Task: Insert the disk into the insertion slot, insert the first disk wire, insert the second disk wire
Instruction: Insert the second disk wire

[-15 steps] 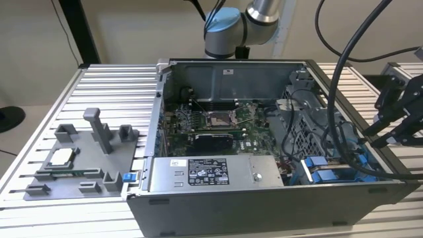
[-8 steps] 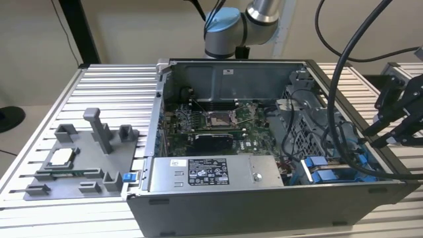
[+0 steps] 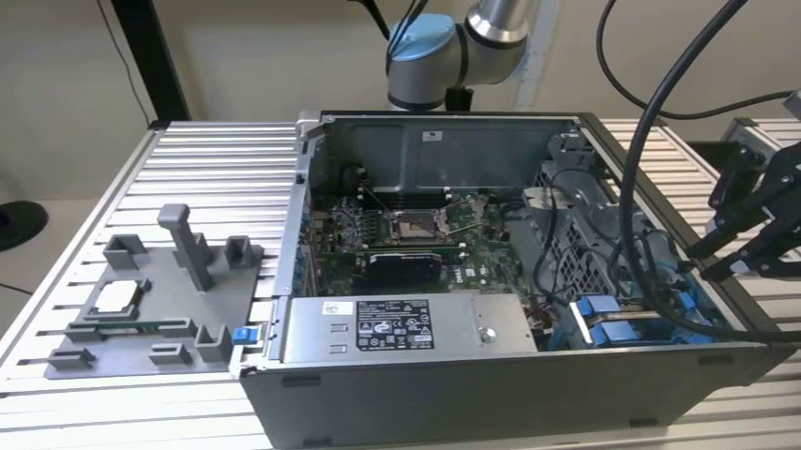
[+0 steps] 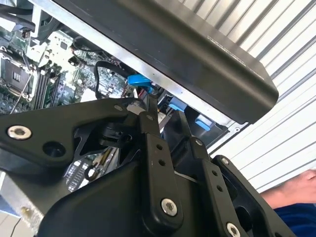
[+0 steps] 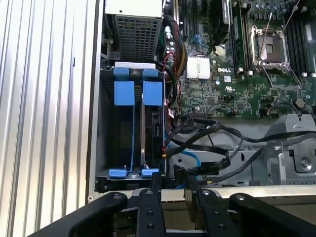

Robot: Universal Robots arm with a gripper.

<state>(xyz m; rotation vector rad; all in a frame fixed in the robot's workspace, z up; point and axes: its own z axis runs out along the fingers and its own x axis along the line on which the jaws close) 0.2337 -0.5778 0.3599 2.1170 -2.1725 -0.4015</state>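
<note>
The insertion slot (image 5: 109, 148) is the bay in the case corner nearest my gripper, with blue rails (image 3: 603, 317). In it the disk (image 5: 155, 129) stands on edge in its blue frame (image 5: 152, 94), its dark narrow side facing the loose wires. A bundle of black wires (image 5: 207, 132) and a light blue wire (image 5: 190, 159) lie beside the bay, not plugged into the disk. My gripper (image 5: 173, 180) hovers over the case rim by the bay, open, with a black wire end just under its fingertips (image 5: 155, 183). It reaches in from the exterior view's right (image 3: 703, 267).
The open computer case (image 3: 501, 394) lies on a slatted metal table (image 3: 188, 150). Inside are the motherboard (image 3: 414, 234) and a grey labelled power supply box (image 3: 400, 328). A grey fixture tray (image 3: 138, 300) sits at the exterior view's left. Thick black cables (image 3: 639, 141) hang over the case. A person's hand (image 4: 296, 190) is near.
</note>
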